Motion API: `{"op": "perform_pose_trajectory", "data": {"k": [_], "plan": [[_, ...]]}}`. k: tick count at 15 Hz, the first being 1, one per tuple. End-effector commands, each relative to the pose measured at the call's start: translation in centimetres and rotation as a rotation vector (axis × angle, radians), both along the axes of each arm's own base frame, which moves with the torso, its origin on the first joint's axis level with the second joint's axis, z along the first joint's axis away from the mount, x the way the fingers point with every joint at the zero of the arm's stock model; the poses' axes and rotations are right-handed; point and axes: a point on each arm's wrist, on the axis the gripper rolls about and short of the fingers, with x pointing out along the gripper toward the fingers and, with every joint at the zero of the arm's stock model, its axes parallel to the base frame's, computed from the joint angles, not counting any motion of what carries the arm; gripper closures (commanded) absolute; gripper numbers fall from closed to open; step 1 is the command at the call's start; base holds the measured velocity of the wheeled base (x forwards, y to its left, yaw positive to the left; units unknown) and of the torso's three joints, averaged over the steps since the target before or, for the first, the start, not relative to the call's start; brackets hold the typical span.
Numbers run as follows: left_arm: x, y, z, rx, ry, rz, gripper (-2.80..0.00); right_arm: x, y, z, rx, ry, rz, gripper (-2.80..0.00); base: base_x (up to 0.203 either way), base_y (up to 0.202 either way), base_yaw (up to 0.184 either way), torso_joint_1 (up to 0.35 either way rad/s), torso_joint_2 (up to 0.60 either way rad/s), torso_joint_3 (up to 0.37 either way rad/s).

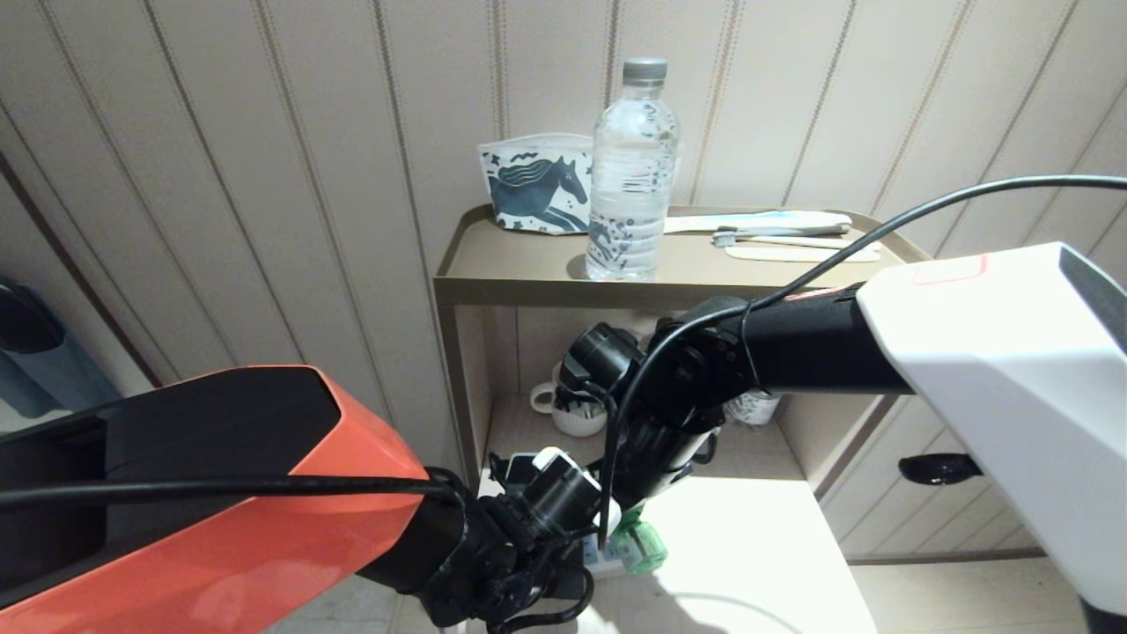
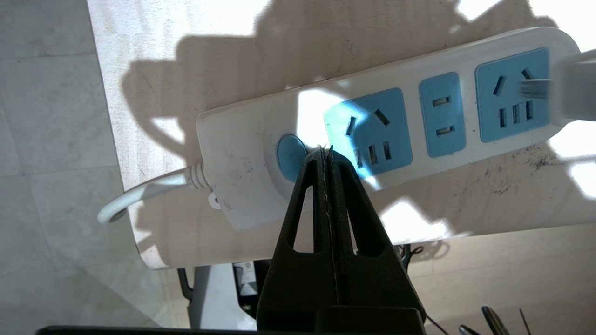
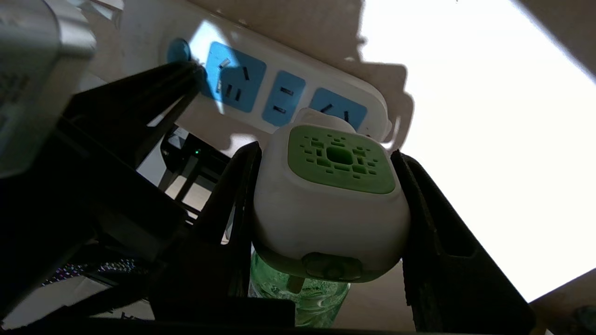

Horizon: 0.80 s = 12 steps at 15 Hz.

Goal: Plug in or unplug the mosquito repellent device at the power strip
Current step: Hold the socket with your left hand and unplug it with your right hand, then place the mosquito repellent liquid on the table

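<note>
Showing a pale sunlit surface (image 2: 195, 70) beside a tan open shelf unit (image 1: 493, 291) against a striped, panelled wall (image 1: 264, 176); light tiled floor lies below the surface edge. On the surface lies one power strip (image 2: 247, 135), white, with three light-blue socket panels, one blue oval button (image 2: 289, 157) and one white cord (image 2: 149, 190) running off the surface edge.

The left claw (image 2: 326, 153) is clenched, its two fingers pressed together with nothing between them, the tips over the strip next to the button. The right claw (image 3: 328, 200) grasps the mosquito repellent device (image 3: 330, 200), one finger on each side of its white body; the device is above the end socket panel farthest from the cord, its pins bare and out of the socket.

In the head view both arms cover most of the strip; only the device's green bottle shows. The shelf top carries one clear water bottle (image 1: 632, 176), one horse-print pouch (image 1: 533, 189) and what appear to be toothbrushes (image 1: 784, 233). One mug (image 1: 568, 414), partly hidden, stands on the lower shelf.
</note>
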Motion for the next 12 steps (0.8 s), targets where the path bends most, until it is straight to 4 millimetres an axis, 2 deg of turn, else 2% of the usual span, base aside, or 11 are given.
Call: {"op": "perform_pose_trajectory", "data": {"k": [1,4,7,12], "plan": [[0.1,-0.1,1.0,-0.023,-0.026,0.006,0.00,-0.1,-1.5,1.1,0.005,-0.009,-0.028,0.00,0.000,0.000,0.000,0.000,0.00,0.000],[0.3,-0.2,2.7,-0.038,-0.086,0.019,0.00,-0.7,-3.8,2.3,0.005,-0.015,-0.068,0.00,0.000,0.000,0.000,0.000,0.00,0.000],[0.3,-0.3,4.0,-0.065,-0.114,0.022,0.00,-1.7,-5.8,2.4,-0.013,0.013,-0.095,0.00,0.000,0.000,0.000,0.000,0.00,0.000],[0.1,0.2,7.9,-0.119,-0.209,0.026,0.00,-3.4,-8.2,3.4,0.004,-0.011,-0.127,0.00,0.000,0.000,0.000,0.000,0.00,0.000]]}}
